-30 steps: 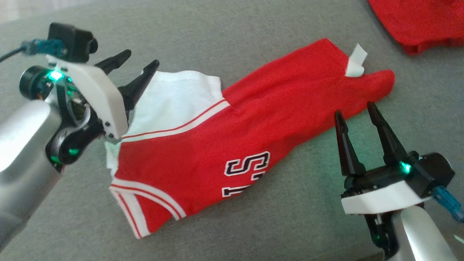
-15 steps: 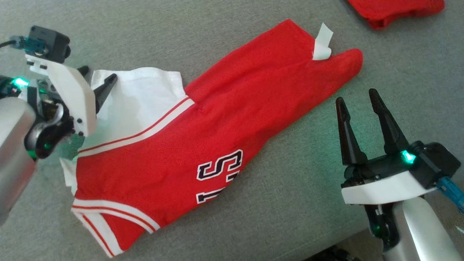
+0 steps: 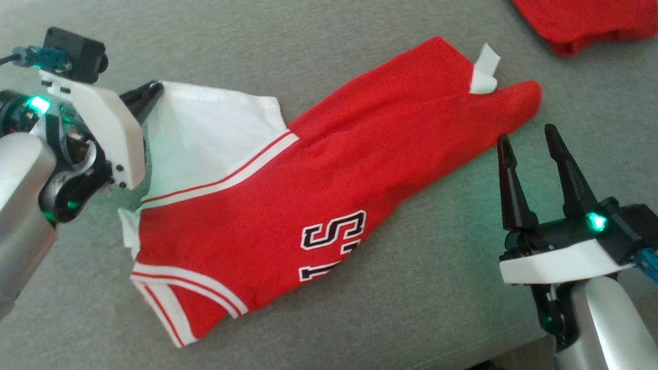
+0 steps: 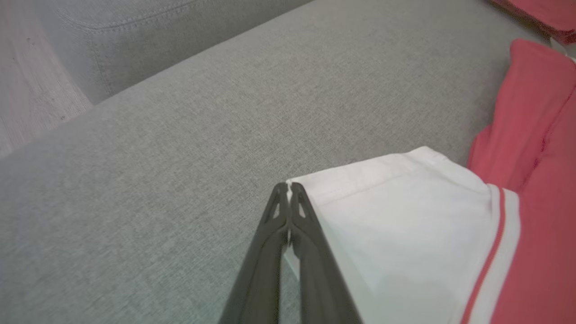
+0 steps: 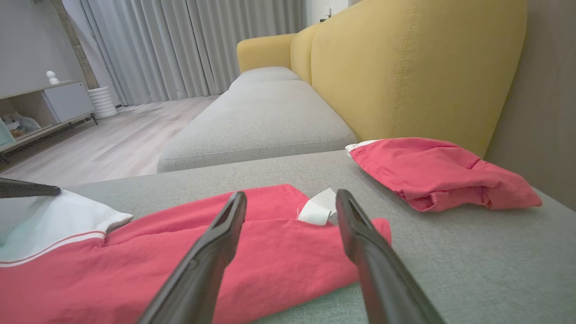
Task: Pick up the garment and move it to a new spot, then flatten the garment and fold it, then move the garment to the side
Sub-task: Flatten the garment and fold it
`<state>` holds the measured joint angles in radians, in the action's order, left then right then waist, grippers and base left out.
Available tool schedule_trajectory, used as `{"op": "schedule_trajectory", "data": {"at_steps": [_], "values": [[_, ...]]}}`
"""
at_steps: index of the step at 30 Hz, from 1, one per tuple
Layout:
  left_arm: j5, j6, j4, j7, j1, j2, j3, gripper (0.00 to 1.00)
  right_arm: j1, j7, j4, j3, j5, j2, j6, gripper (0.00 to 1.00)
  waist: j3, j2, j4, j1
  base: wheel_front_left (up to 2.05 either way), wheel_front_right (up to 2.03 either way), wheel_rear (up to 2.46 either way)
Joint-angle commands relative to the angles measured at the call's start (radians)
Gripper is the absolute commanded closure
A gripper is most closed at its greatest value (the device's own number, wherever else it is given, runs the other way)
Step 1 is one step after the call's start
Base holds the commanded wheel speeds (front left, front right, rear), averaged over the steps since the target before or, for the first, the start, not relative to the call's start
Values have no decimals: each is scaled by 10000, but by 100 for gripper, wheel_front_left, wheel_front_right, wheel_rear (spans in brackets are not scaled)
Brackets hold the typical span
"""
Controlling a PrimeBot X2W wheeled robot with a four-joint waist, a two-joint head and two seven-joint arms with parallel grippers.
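Our left gripper (image 4: 288, 185) has closed on the shirt (image 3: 286, 208) corner to lift it; our right gripper (image 3: 527, 133) waits wide open.

Clearly a home, most probably a living room. In the right wrist view, a long sofa (image 5: 270, 51) with a yellow padded backrest (image 5: 405, 67) and wide grey seat cushions (image 5: 256, 121), all in woven fabric with stitched seams. At the far end of the room, pale grey curtains (image 5: 180, 45) hanging in full folds down to the floor. Beside the sofa, a light wooden floor (image 5: 112, 144) laid in planks. At the far wall, a low cabinet (image 5: 49, 108) with an open shelf holding a few small things, too blurred to name, and a small white figure (image 5: 51, 77) standing on top. Next to the cabinet, near the curtains, a white ribbed pot (image 5: 102, 102) on the floor.
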<state>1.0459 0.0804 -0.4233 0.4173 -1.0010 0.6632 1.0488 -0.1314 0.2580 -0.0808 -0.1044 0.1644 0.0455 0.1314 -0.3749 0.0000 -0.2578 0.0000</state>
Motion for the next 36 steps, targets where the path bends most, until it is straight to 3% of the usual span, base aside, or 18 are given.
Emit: {"op": "schedule_trajectory", "data": {"at_steps": [1,4,12,18,27,34,35,36], "values": [[-83,35,366,-184,-737,380,-617,100,-211,38,117,-93,-81,47,-7,0,64,0,260,0,0,0,0],[-70,65,667,-302,-899,390,-727,100,-548,38,-253,49,36,255,-7,0,80,0,453,0,0,0,0],[-329,102,1107,-459,-1210,492,-748,100,-1885,38,-1688,325,642,1807,-7,0,-40,0,772,0,0,0,0],[-719,55,949,-747,-1435,480,-717,100,-2214,38,-3044,352,1255,2007,-7,0,-161,0,861,0,0,0,0],[-857,141,734,-727,-1561,513,-577,100,-3459,-612,-5088,-1005,2805,3004,-7,0,-234,0,885,0,0,0,0],[-835,210,741,-664,-1600,457,-468,100,-4070,-1447,-5904,-2179,4230,3299,-7,0,-225,0,990,0,0,0,0],[-829,226,753,-625,-1605,464,-432,100,-4181,-1575,-6047,-2493,4589,3420,-7,2,-247,0,1022,0,0,0,0],[-819,236,764,-602,-1603,471,-413,100,-4240,-1582,-6119,-2646,4695,3490,-7,14,-258,0,1034,0,0,0,0]]}}
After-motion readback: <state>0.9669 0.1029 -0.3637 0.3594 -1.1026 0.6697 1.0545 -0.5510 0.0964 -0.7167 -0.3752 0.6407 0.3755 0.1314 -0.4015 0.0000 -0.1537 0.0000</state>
